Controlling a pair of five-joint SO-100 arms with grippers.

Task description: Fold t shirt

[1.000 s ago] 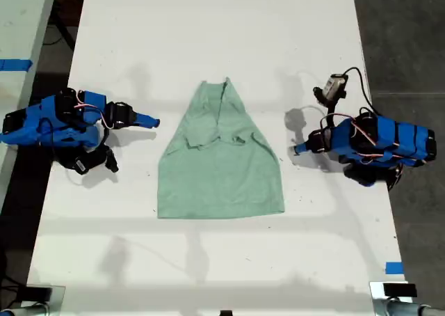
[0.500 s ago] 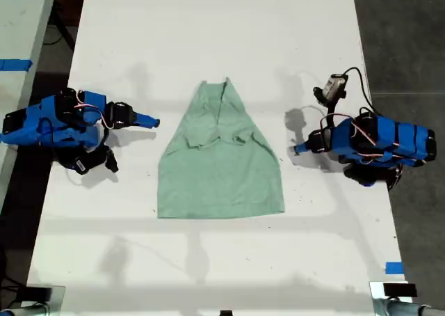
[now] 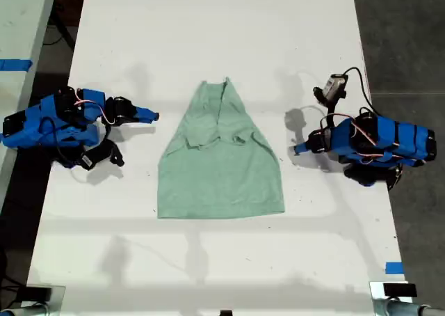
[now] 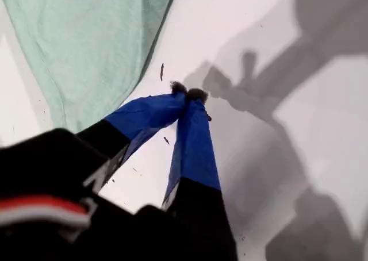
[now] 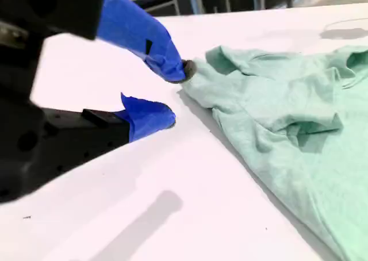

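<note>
The t shirt (image 3: 219, 159) lies flat mid-table, pale mint green, with both sleeves folded inward so it narrows toward the collar. At the exterior view's left, my second gripper (image 3: 149, 114) points at the shirt's edge and stands a short way off it. Its jaws are open with nothing between them (image 5: 175, 95), and the upper fingertip (image 5: 179, 71) shows close to the t shirt (image 5: 276, 117). My first gripper (image 3: 297, 149) rests at the exterior view's right, just off the shirt's other edge. It is shut and empty (image 4: 188, 92), with the t shirt (image 4: 92, 42) beyond it.
The white table (image 3: 222, 37) ends in dark floor (image 3: 403, 37) at the exterior view's right. A second table with blue tape (image 3: 14, 64) stands at that view's left. Blue tape (image 3: 394, 268) marks the near right edge. A small camera with cable (image 3: 335, 86) rides on the first arm.
The second arm has shifted slightly, its gripper tip moving a little toward the exterior view's top. The first arm and the shirt have not moved.
</note>
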